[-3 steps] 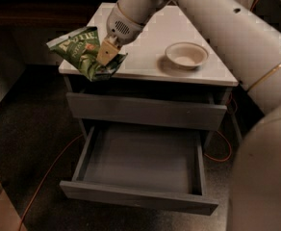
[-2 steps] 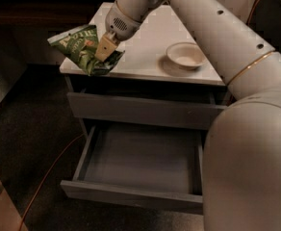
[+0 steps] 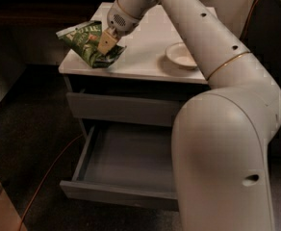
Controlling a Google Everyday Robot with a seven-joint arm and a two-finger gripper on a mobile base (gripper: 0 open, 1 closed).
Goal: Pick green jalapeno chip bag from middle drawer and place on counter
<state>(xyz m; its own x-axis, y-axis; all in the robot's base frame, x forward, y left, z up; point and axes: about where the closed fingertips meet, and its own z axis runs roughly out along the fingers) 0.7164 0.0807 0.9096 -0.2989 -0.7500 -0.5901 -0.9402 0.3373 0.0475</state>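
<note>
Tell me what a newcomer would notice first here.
The huge white arm fills the right foreground. Its hand is letting go of the green jalapeno chip bag at the front left corner of the counter, with a cream bowl further right. Below, the middle drawer stands pulled open.

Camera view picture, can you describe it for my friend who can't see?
The robot's gripper is letting go of the green jalapeno chip bag at a front corner of the white counter. A cream bowl sits farther along the counter, and the middle drawer below is pulled open.
</note>
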